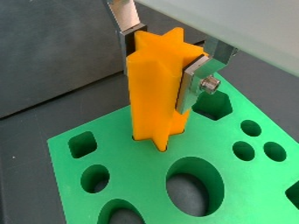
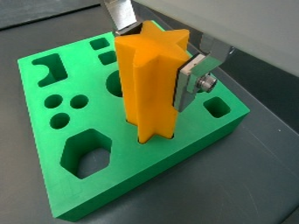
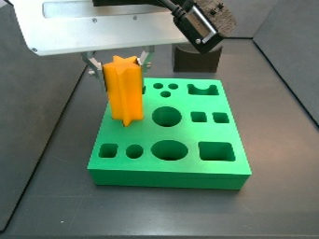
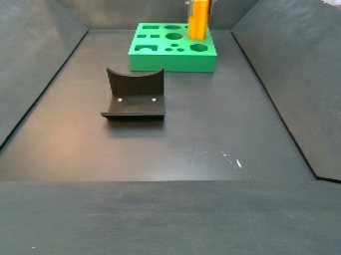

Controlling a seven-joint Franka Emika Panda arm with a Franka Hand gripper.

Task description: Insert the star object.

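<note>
Tool (image 2: 156, 52) is over the green block (image 2: 70, 188), clamped on the upper part of the star object (image 2: 152, 87), one silver finger (image 2: 193, 79) flat on a side face and the other at the far ridge; gap equals the prism's width. Star object stands upright with its lower end at, or just into, a cutout in the block; in both wrist views the base hides the hole, so I can't tell how deep it sits. In a side view (image 3: 123, 86) it stands at the block's 9 o'clock edge, with the big round hole (image 3: 166, 116) just beside it at 3 o'clock. My read on handling: rigid moulded plastic, likely light, smooth faces, so somewhat slippery under the pads; not fragile. Ridges give flat-ish flanks; the present high grip across opposite flanks looks right and leaves the lower half free to enter. Main risk: star points must line up with the socket or it will jam. Count: one star object, one green block (image 3: 187, 168), one fixture (image 4: 134, 97) standing well apart on the bench (image 4: 200, 209), one tool. Block cutouts visible in that side view: about eleven open, round, square, hexagonal and notched; others may be hidden behind the prism.
</note>
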